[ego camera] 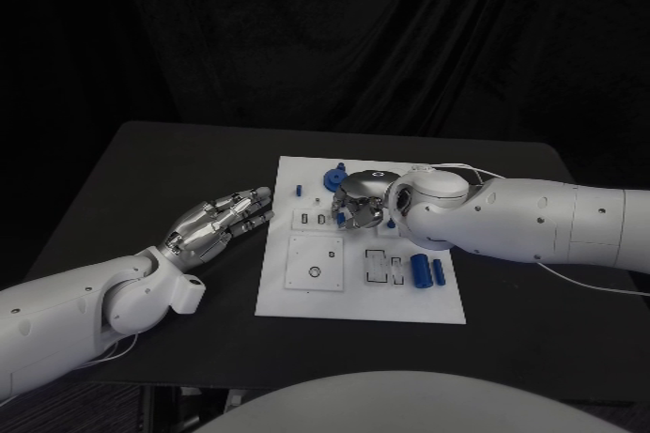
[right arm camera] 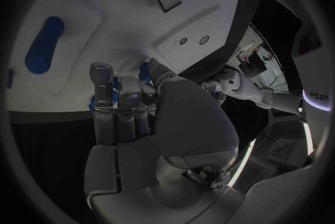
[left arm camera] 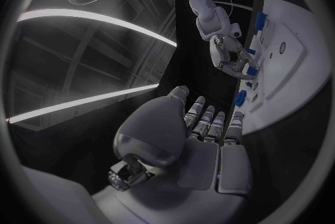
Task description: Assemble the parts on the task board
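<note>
Nearest the robot, on the front part of the white task board (ego camera: 355,301), two blue cylinder parts (ego camera: 429,271) lie side by side at the board's right edge, their long axes running front to back, just beside a row of small slots. To the left of them sits a raised white block with a round hole (ego camera: 315,273). Off the board over the black desk (ego camera: 162,170), the left hand (ego camera: 217,224) hovers and holds nothing, its fingers stretched out close together and pointing toward the board's left edge, well apart from any part. Further back, the right hand (ego camera: 359,203) hangs over the middle of the board with its fingers curled downward; a small blue part (left arm camera: 251,71) shows at its fingertips in the left wrist view, but whether it is pinched or merely beside them I cannot tell. Behind that hand a blue gear-like part (ego camera: 334,177) stands near the board's far edge, just beyond the curled fingers. The right hand is plainly the nearer one to the far parts, so the coming move probably falls to it, working straight down or slightly back.
</note>
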Action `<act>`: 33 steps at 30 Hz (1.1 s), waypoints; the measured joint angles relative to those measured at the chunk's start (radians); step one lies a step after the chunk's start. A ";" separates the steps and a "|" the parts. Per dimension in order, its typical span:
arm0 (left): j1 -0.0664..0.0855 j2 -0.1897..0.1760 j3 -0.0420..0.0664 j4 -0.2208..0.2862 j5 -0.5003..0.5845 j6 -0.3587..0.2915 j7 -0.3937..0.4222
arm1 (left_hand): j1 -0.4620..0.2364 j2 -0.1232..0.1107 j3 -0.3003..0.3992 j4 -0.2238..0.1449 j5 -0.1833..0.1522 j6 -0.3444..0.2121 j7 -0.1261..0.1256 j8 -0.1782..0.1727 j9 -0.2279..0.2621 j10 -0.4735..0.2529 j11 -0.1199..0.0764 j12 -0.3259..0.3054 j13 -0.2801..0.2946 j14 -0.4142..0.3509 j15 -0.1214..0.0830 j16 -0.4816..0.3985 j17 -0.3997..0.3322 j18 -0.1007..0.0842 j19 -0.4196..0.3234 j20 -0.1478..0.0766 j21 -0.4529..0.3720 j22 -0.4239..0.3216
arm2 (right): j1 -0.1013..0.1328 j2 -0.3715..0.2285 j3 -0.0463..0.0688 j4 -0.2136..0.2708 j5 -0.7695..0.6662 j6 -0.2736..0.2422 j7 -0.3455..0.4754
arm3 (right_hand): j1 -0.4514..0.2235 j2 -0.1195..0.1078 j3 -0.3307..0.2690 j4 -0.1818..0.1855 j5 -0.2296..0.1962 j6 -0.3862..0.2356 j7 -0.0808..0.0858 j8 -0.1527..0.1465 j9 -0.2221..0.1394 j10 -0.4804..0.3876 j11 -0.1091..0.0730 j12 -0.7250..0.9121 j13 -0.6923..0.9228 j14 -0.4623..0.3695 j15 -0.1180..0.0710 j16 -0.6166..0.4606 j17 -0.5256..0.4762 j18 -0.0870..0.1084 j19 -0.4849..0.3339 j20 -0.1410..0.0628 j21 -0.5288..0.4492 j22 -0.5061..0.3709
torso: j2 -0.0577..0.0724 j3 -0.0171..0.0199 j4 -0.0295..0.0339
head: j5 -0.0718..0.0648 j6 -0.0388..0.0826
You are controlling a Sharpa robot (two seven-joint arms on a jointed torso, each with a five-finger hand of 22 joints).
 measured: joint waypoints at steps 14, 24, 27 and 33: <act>0.000 0.006 0.000 -0.002 0.000 0.001 0.000 | 0.000 0.000 0.003 -0.003 -0.004 0.000 0.000 0.000 0.000 0.000 0.000 0.000 0.000 0.000 0.000 0.000 0.000 0.000 0.000 0.000 0.000 0.000 | -0.003 0.025 0.000 -0.031 -0.001 0.001 -0.004 | -0.008 -0.008 -0.012 0.012 -0.012 -0.029 0.006 -0.022 0.051 -0.026 0.004 -0.023 -0.019 -0.014 0.008 -0.034 -0.018 0.016 -0.018 0.004 -0.049 -0.005 | -0.001 -0.0011 0.0006 | -0.002 0.000; 0.000 0.011 0.000 -0.005 0.000 0.002 0.000 | -0.004 -0.004 0.006 0.000 -0.005 0.000 0.000 0.000 0.000 0.000 0.000 0.000 0.000 0.000 0.000 0.000 -0.001 0.000 0.000 0.000 0.000 0.000 | -0.003 0.034 0.001 -0.042 -0.002 0.010 -0.008 | -0.022 -0.021 -0.023 0.024 -0.023 -0.084 0.006 -0.059 0.044 -0.051 0.007 -0.047 -0.039 -0.030 0.012 -0.063 -0.036 0.016 -0.031 0.009 -0.097 -0.015 | -0.001 -0.0007 0.0012 | -0.004 0.000; 0.000 0.011 0.000 -0.005 0.000 0.002 0.000 | -0.004 -0.004 0.006 0.000 -0.004 0.000 0.000 0.000 0.000 -0.003 -0.003 0.000 0.000 0.000 0.000 0.000 -0.001 0.000 0.000 0.000 0.000 0.000 | -0.003 0.036 0.002 -0.045 -0.002 0.011 -0.008 | -0.023 -0.022 -0.026 0.027 -0.023 -0.113 0.006 -0.079 0.039 -0.057 0.007 -0.055 -0.046 -0.036 0.010 -0.073 -0.042 0.016 -0.036 0.011 -0.117 -0.019 | -0.001 -0.0006 0.0012 | -0.003 0.000; -0.001 0.012 0.000 -0.007 0.000 0.004 0.000 | -0.004 -0.004 0.006 0.000 -0.005 0.000 0.000 0.000 0.000 -0.003 -0.003 0.000 0.000 0.000 0.000 0.000 -0.001 0.000 0.000 0.000 0.000 0.000 | -0.003 0.038 0.002 -0.048 -0.002 0.015 -0.007 | -0.028 -0.027 -0.032 0.026 -0.023 -0.152 0.002 -0.106 0.024 -0.064 0.007 -0.060 -0.052 -0.039 0.014 -0.078 -0.046 0.016 -0.038 0.009 -0.130 -0.020 | -0.002 -0.0001 0.0008 | -0.004 0.000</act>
